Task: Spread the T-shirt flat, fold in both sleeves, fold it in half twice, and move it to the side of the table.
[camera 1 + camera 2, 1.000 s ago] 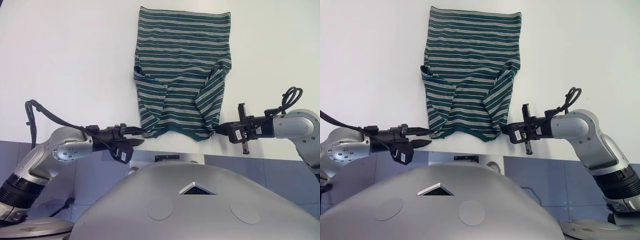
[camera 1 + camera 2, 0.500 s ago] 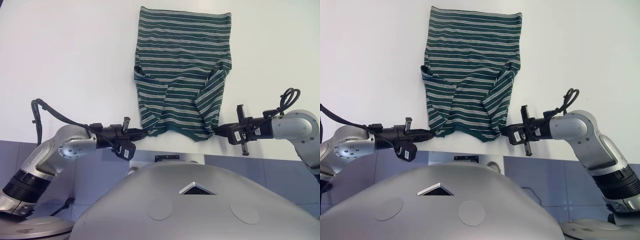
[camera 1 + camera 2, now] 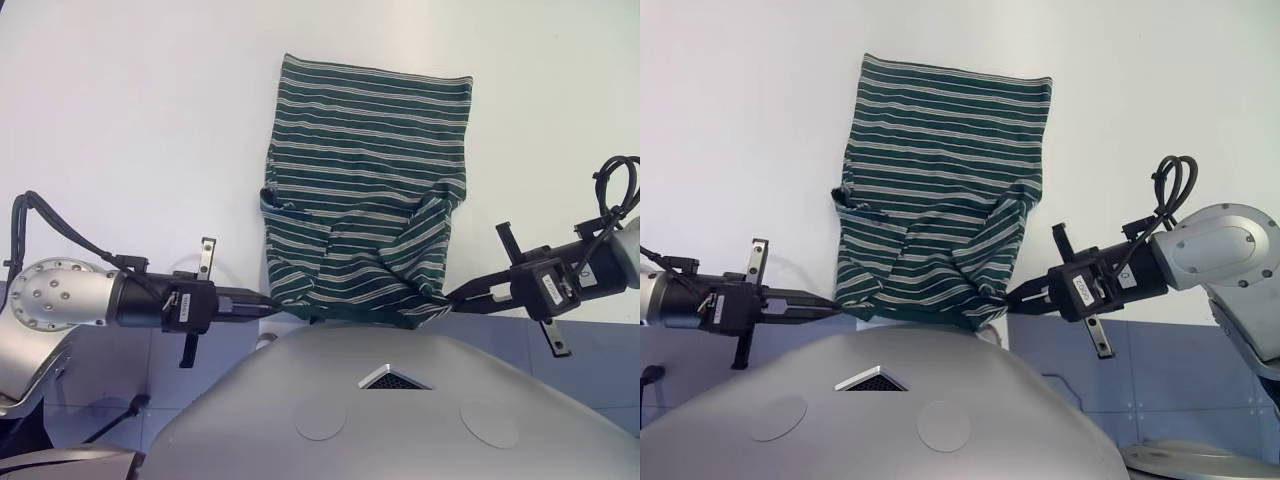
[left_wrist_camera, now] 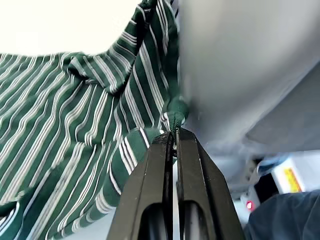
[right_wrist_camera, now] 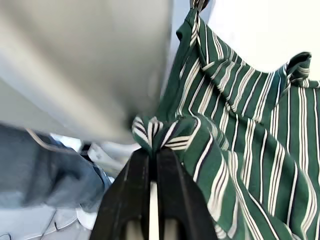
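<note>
The near corners of the striped T-shirt (image 3: 365, 190) are pinched tight by the left hand (image 3: 273, 305) and the right hand (image 3: 449, 298) at the tabletop's (image 3: 130, 130) front edge, the rest lying rumpled beyond: light, limp cloth, judged best gripped at corners.

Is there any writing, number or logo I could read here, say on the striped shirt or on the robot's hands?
Label on the left gripper: print too small to read.
Sticker on the right gripper: characters too small to read.
T-shirt: stripes only, no print visible.
Yellow tag behind the table edge: blurred, unreadable.
</note>
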Controlling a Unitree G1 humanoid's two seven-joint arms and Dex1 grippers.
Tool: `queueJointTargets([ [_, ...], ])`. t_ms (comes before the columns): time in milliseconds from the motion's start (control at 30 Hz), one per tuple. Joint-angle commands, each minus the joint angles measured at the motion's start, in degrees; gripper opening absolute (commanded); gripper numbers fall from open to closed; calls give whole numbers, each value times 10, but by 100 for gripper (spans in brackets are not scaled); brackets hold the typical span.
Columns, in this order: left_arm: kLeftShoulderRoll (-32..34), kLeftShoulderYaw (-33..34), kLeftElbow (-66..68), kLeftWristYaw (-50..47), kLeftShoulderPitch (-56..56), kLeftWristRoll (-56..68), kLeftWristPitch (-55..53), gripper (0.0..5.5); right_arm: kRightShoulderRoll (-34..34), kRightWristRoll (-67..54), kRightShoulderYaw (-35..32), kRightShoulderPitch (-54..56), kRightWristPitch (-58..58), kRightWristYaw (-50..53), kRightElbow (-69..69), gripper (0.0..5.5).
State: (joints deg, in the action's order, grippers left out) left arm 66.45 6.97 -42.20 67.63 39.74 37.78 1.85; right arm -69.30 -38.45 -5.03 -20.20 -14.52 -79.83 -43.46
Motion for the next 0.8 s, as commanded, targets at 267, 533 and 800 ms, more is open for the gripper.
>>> queueJointTargets([
  [267, -211, -130, 224, -146, -405, -191, -2, 4, 80, 209, 71, 172, 53, 124, 214, 0],
  [533, -343, -242, 647, -327, -622, -491, 135, 4, 239, 503, 220, 425, 174, 311, 536, 0],
  [800, -426, -275, 908, -463, -787, -593, 217, 4, 306, 615, 247, 531, 243, 435, 701, 0],
])
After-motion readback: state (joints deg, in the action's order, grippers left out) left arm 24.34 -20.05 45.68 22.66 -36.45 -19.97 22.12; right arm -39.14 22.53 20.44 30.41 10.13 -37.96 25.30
